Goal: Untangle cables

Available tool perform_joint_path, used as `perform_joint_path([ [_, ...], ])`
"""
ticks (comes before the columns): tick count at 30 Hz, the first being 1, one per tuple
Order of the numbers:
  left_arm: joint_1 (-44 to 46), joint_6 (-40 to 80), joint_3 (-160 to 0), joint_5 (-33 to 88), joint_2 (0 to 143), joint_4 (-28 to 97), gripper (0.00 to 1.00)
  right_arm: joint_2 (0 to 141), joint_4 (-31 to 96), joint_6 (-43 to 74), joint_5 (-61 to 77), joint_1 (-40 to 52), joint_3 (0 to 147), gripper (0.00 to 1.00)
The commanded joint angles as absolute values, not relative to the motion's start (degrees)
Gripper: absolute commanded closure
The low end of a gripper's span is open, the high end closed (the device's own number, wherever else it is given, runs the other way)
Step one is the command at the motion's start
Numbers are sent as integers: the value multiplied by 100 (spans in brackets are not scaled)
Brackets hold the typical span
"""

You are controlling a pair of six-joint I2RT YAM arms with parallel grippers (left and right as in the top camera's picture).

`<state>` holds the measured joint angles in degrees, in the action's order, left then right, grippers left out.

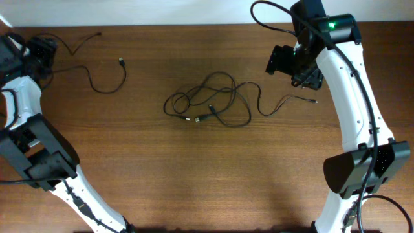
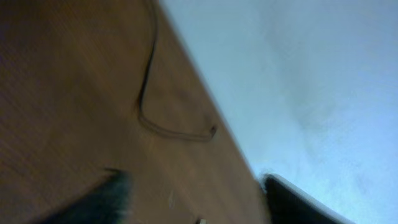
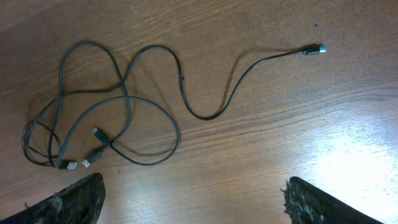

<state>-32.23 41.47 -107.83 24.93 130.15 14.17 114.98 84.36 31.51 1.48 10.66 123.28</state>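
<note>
We see two white robot arms over a brown wooden tabletop point(image 1: 194, 181), one at each side of the overhead frame.

Near the centre of that frame lies a tangled knot of thin black cords point(image 1: 223, 120). In the right wrist view we count four plug ends belonging to it, which makes two cords. Three small plugs point(image 3: 87, 163) lie close together at the lower left of the knot. The fourth, a silvery-blue plug point(image 3: 316, 48), lies at the end of a long tail that runs out to the upper right of that frame. The loops cross one another several times and lie flat on the wood.

A third thin black cord point(image 1: 97, 89) lies well apart from the knot, in the upper left of the overhead frame. We count two ends here, one near the top edge and one further right and lower. Its middle runs in beside the left hand point(image 1: 40, 50), and there we cannot follow it. The left wrist view is blurred. It shows one curved stretch of this cord near the tabletop's edge.

The left hand sits at the upper left of the overhead frame. Its two dark fingers point(image 2: 106, 199) appear apart, with bare wood between them.

The right hand point(image 3: 196, 190) hangs at the upper right of the overhead frame, above the tail of the knot. Its two fingers point(image 3: 74, 202) stand wide apart at the bottom corners of its wrist view. Nothing is between them, and the knot is clear of both.
</note>
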Motion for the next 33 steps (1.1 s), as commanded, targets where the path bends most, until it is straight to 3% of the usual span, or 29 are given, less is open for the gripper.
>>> perform_joint_path([
  [1, -2921, 3632, -10809, 2609, 13093, 1944, 0, 11524, 8425, 3173, 215, 1096, 12287, 7],
  [10, -2633, 3415, -10812, 2217, 12438, 2095, 1, 11524, 8466, 3173, 261, 1096, 12287, 7],
  [18, -2475, 3297, -10724, 792, 11819, 4495, 1, 11524, 8458, 3175, 261, 1098, 12287, 7],
  [27, -2497, 3667, -9929, 451, 12551, 3175, 1, 11524, 8462, 3173, 261, 1098, 12287, 6],
  [33, -2497, 3664, -9929, 530, 12934, 1798, 14, 11524, 8466, 3173, 261, 1098, 12287, 6],
])
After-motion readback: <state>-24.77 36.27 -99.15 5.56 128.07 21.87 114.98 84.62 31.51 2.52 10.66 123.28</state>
